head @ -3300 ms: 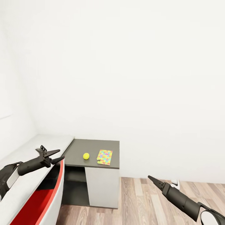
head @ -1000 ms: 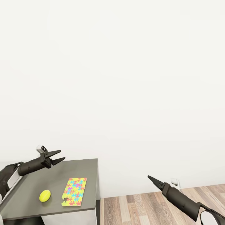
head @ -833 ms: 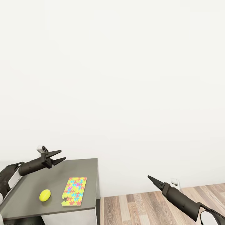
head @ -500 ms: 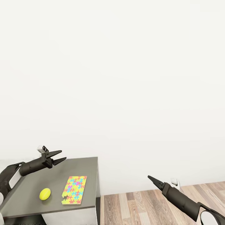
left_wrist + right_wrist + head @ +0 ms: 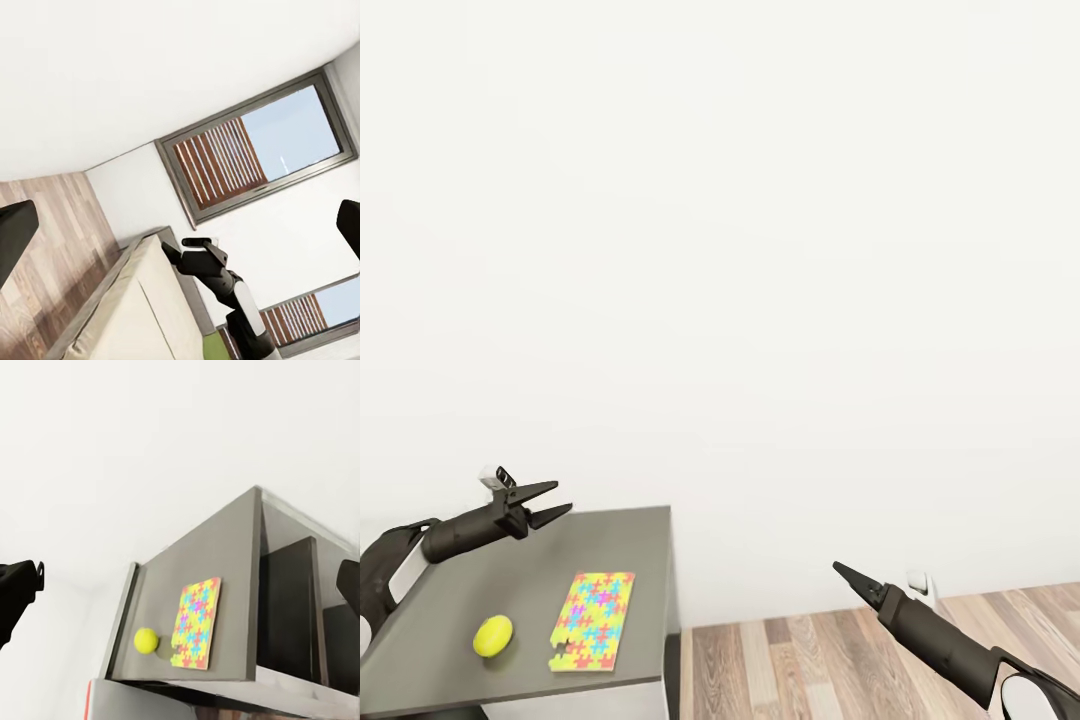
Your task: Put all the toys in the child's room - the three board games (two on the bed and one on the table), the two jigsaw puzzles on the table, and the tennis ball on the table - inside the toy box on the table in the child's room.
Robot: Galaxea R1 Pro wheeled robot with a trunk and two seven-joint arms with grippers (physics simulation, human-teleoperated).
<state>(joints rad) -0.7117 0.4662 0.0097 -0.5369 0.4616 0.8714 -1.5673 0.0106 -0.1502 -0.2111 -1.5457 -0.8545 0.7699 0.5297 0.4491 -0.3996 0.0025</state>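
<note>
A yellow-green tennis ball (image 5: pixel 493 636) lies on the dark grey section of the table (image 5: pixel 630 540), with one multicoloured jigsaw puzzle (image 5: pixel 593 634) flat beside it. My left gripper (image 5: pixel 557 499) hovers open above the table's far part, beyond the ball. My right gripper (image 5: pixel 840 570) hangs over the floor to the right of the table. Its fingers (image 5: pixel 16 585) stand wide apart, so it is open and empty. The right wrist view looks at the ball (image 5: pixel 146 640) and puzzle (image 5: pixel 196 622). The toy box and board games are out of view.
A plain white wall stands close behind the table. Wood-plank floor (image 5: pixel 880 650) lies to the right. The left wrist view looks back at the cream bed (image 5: pixel 142 315) and a grey-framed window (image 5: pixel 255 150).
The whole picture has shifted: the camera moved closer, so table, ball and puzzle now sit lower and further left. Both arms keep their pose and both grippers stay open.
</note>
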